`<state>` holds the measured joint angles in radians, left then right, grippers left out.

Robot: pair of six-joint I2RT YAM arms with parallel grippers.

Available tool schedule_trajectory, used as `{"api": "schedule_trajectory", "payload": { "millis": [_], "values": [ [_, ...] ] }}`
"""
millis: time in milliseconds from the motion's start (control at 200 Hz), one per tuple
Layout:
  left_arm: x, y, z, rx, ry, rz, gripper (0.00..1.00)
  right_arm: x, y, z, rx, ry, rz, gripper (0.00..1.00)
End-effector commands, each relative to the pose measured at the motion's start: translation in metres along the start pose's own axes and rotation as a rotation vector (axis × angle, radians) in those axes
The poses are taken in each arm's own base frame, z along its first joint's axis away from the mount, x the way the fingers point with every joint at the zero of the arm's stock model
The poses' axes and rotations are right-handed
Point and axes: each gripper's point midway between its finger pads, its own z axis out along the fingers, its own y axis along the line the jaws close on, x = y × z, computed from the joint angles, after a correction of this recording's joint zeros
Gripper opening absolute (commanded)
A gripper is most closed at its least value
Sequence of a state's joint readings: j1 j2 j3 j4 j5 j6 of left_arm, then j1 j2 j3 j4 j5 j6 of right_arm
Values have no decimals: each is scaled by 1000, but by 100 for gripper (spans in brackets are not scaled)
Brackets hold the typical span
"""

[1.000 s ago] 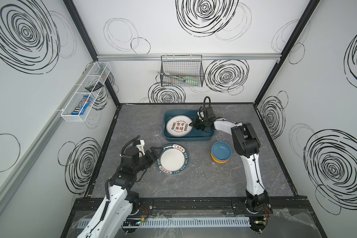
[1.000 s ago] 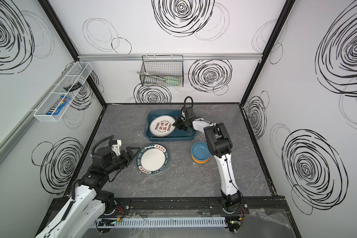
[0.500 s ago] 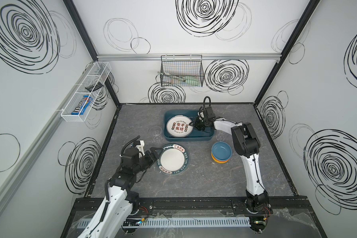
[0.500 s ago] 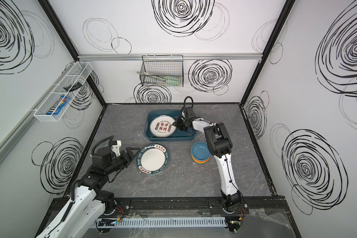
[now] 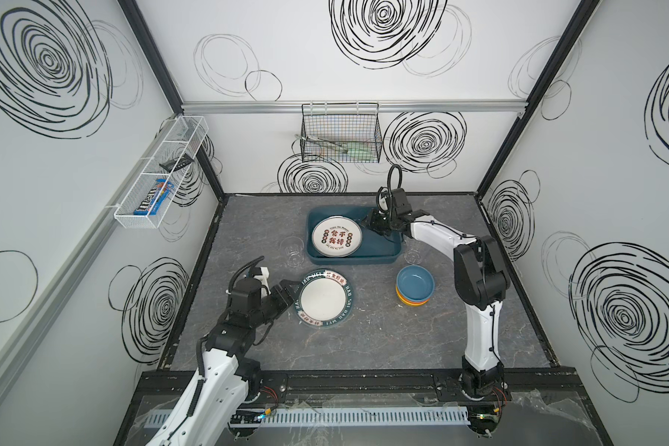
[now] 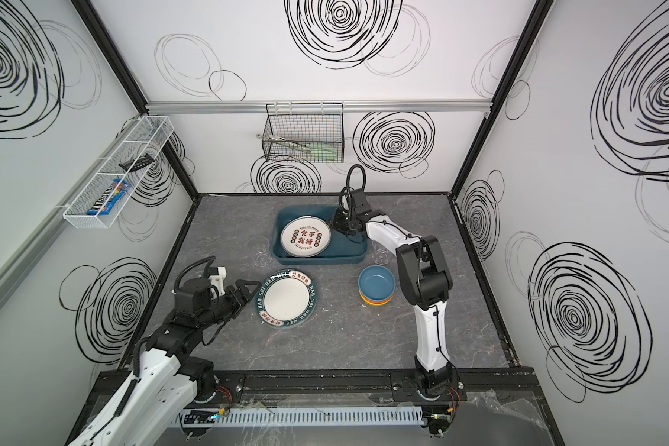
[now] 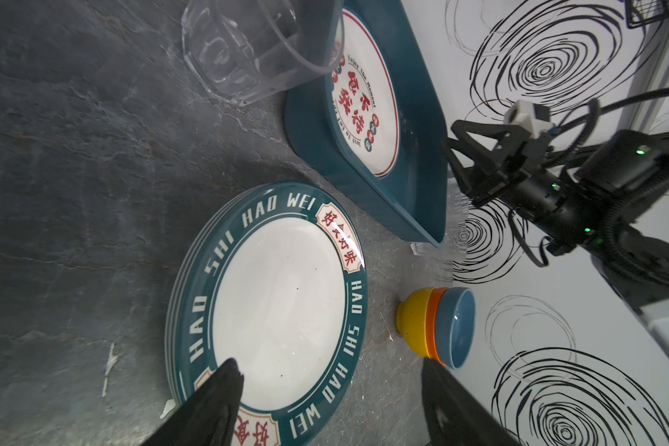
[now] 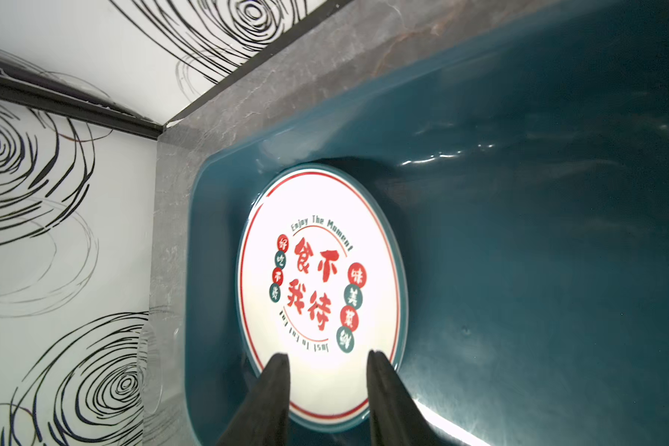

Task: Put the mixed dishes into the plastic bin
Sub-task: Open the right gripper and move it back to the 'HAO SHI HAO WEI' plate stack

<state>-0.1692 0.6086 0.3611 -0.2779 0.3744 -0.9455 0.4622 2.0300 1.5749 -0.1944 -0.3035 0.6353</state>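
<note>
Right gripper (image 8: 327, 361): out over the plastic bin (image 5: 364, 259), tips raised clear of the red-lettered plate (image 5: 337, 236). The jaws are parted a modest way with a clear gap between the fingers and nothing pinched. That reads to me as a let-go!

Red-lettered plate: in the bin, face up, tucked toward the left end, which leaves the right end bare for more dishes. Dead flat or leaning on a wall? I can't tell.

Plastic bin: at the back middle of the table (image 5: 383, 340). Its walls are low, so a plate can slide in edge-first.

Left gripper (image 7: 327, 368): low at the left edge of the teal-rimmed plates (image 5: 323, 297), jaws spread wide and holding nothing. One fingertip is down by the near rim and the other is up above the plate. I'd say that's set to bite the rim.

Teal-rimmed plates: a stack on the table just in front of the bin; several rims show in the left wrist view.

Bowls (image 5: 415, 285): blue nested on orange on yellow, to the right of the plates, out of both arms' way.

Clear cups: one (image 5: 292, 249) just left of the bin, another (image 5: 412, 253) just right of it. Both are outside the bin.

Progress: one plate in and everything else waiting, so early days.

Watch: that rim looks glossy, and a shallow pinch could slip.
</note>
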Motion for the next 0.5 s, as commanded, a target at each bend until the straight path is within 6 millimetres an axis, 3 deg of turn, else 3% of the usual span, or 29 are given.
{"api": "schedule_trajectory", "payload": {
  "millis": [0, 165, 315, 495],
  "values": [
    [-4, 13, -2, -68, -26, 17, 76, 16, 17, -24, 43, -4, -114, 39],
    [-4, 23, -3, -117, -32, 14, 73, 44, 40, -49, 32, 17, -217, 39],
    [1, 35, 0, -156, -20, 7, 71, 81, 59, -67, 14, 59, -305, 40],
    [7, 41, 7, -182, 3, 13, 69, 137, 56, -70, 21, 152, -360, 40]
  ]
}}
